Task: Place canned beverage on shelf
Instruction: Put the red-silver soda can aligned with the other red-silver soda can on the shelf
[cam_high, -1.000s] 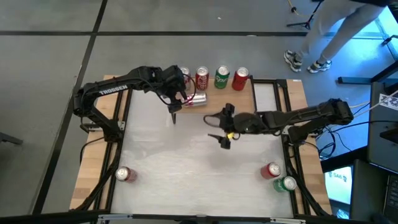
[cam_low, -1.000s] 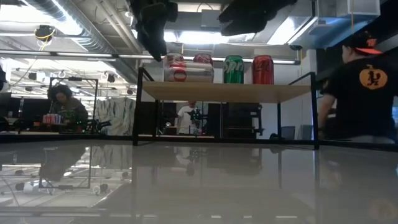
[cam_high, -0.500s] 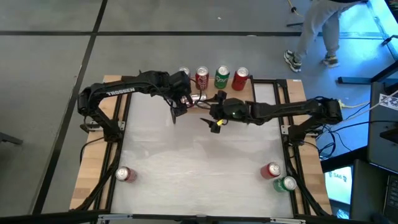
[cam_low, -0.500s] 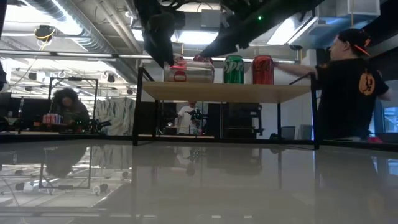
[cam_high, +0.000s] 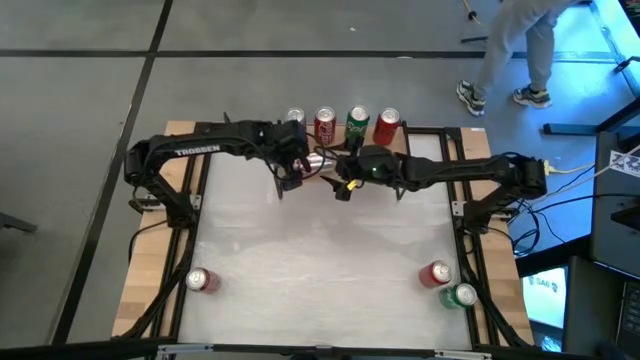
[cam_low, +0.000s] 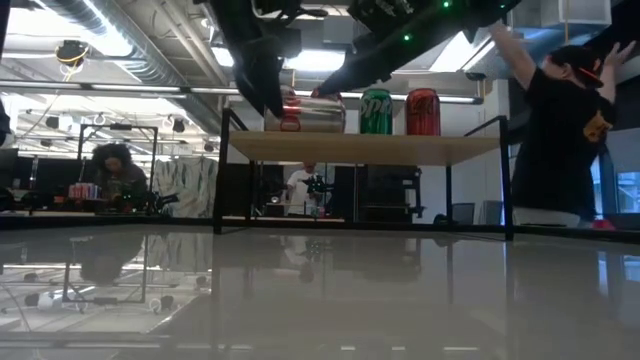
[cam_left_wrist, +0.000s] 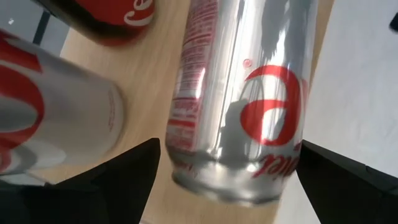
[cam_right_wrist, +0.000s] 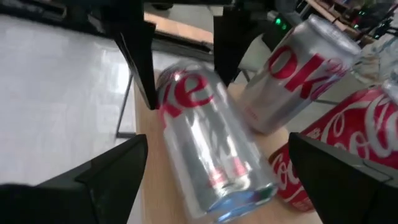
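Note:
A silver canned beverage (cam_left_wrist: 242, 106) lies on its side on the light wood shelf (cam_low: 400, 148), at the shelf's left end (cam_low: 305, 115). Behind it stand an upright silver can (cam_right_wrist: 305, 68), a red can (cam_right_wrist: 336, 149), a green can (cam_low: 376, 110) and another red can (cam_low: 422, 111). My left gripper (cam_high: 288, 178) hangs open above the lying can, one finger on each side of it. My right gripper (cam_high: 342, 185) is open too and points at the same can from the table's right, fingers apart around its end (cam_right_wrist: 230, 193).
On the white table stand a red can (cam_high: 202, 281) at the near left, and a red can (cam_high: 435, 273) and a green can (cam_high: 462, 295) at the near right. A person (cam_low: 560, 130) stands beyond the table's far right corner, arms raised.
My right gripper has swung from over the table's middle toward the far edge and the left, up to the lying can, rolling as it went. My left gripper has sunk a little toward the same can. The can has stayed where it was. Both grippers have stayed open.

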